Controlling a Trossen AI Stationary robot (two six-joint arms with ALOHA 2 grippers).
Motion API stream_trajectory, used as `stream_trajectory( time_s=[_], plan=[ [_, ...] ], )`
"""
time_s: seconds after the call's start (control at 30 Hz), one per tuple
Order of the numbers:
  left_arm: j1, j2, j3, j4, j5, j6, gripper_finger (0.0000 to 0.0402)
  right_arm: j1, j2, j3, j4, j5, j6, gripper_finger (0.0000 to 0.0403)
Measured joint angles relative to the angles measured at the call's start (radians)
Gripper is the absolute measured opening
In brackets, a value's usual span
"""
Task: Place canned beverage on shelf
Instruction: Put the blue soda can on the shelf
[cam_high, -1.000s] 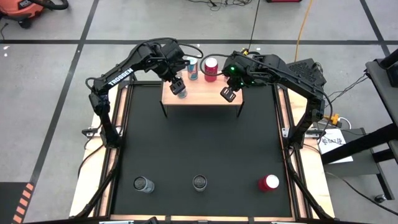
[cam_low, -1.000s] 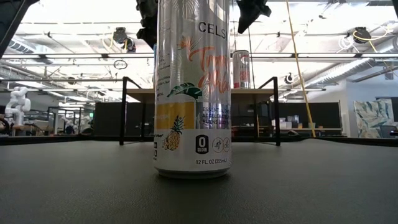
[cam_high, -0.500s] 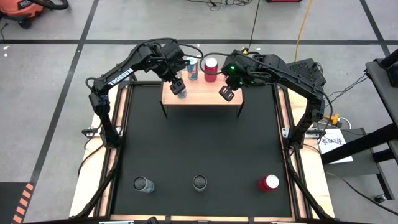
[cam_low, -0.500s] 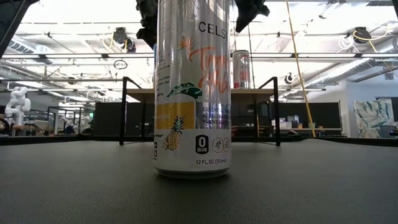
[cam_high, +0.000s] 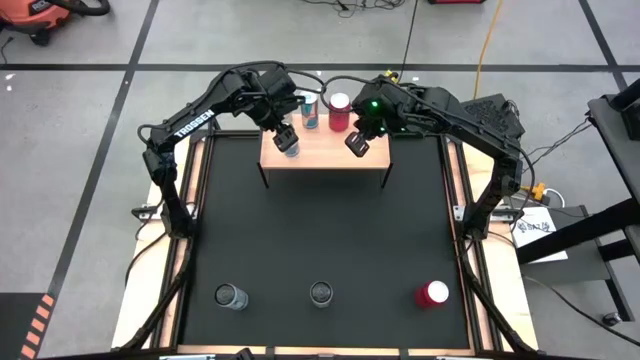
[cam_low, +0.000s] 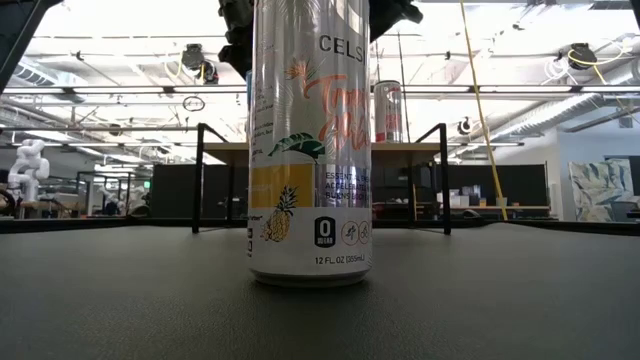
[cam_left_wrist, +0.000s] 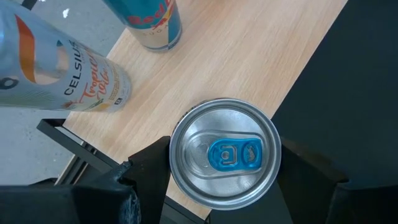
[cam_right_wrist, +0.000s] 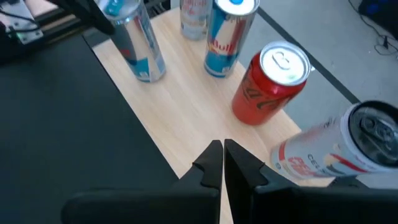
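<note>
The light-wood shelf (cam_high: 325, 152) stands at the far side of the black mat (cam_high: 320, 230). My left gripper (cam_high: 290, 140) is over the shelf's left near part, shut on a silver can with a blue tab (cam_left_wrist: 225, 154). This can also shows in the right wrist view (cam_right_wrist: 135, 46). A blue Red Bull can (cam_high: 310, 113), a red can (cam_high: 340, 108) and a white Celsius can (cam_left_wrist: 62, 71) stand on the shelf's far part. My right gripper (cam_high: 355, 144) is shut and empty above the shelf's right part (cam_right_wrist: 222, 163). My left gripper pinches the silver can between its two fingers (cam_left_wrist: 152, 177), one on each side of the can's upper wall (cam_left_wrist: 177, 180). The fingers come from above, pointing down. The can stands upright with its bottom (cam_right_wrist: 151, 76) on the shelf board near its front edge.
Three more cans stand in a row near the mat's near edge: a silver one (cam_high: 230, 296), a Celsius can (cam_high: 320, 293) that fills the low view (cam_low: 310, 150), and a red one (cam_high: 432, 293). Another white can (cam_right_wrist: 329, 155) shows at the shelf's far right.
My right gripper has moved a little toward the table's left and far edge above the shelf, staying shut. My left gripper and its can have kept still.
</note>
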Motion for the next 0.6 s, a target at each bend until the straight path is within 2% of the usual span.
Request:
stream_trajectory(
  time_s=[0.17,0.37,0.6],
  plan=[
    [0.0,0.0,0.0,0.004,-0.012,-0.044,0.0252,0.0,0.0,0.0,0.035,0.0,0.0,0.0],
    [-0.001,0.0,0.0,-0.004,-0.091,-0.011,0.0251,0.0,0.0,0.0,0.045,0.0,0.0,0.0],
    [-0.001,0.0,0.0,0.003,-0.083,-0.018,0.0251,0.0,0.0,0.0,0.044,0.0,0.0,0.0]
  ],
)
